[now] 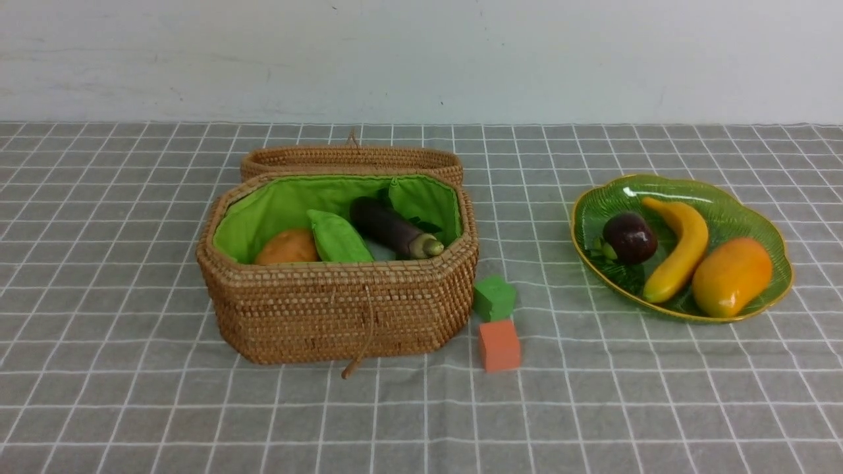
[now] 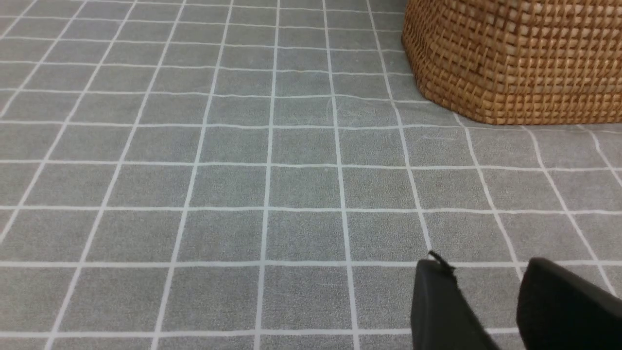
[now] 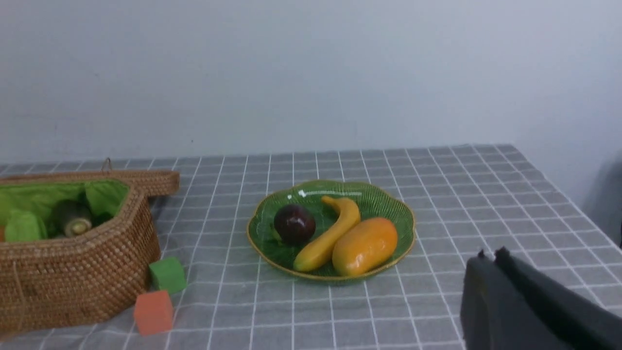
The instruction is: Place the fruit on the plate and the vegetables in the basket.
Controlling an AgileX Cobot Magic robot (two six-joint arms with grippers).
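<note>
The green glass plate (image 1: 764, 227) sits at the right and holds the fruit: a dark-purple mangosteen (image 1: 630, 237), a yellow banana (image 1: 685, 253) and an orange mango (image 1: 731, 276). The wicker basket (image 1: 342, 309) at centre-left holds vegetables: an orange-brown potato (image 1: 287, 248), a light-green cucumber (image 1: 337, 238) and a dark eggplant (image 1: 394, 230). Neither arm appears in the front view. My left gripper (image 2: 486, 265) hovers open over bare cloth, near a basket (image 2: 515, 58) corner. My right gripper (image 3: 491, 255) is shut and empty, with the plate (image 3: 257, 228) ahead of it.
A green cube (image 1: 494, 297) and an orange cube (image 1: 499, 345) lie on the grey checked cloth between basket and plate. The basket's lid (image 1: 349, 158) lies open behind it. A white wall closes off the back of the table.
</note>
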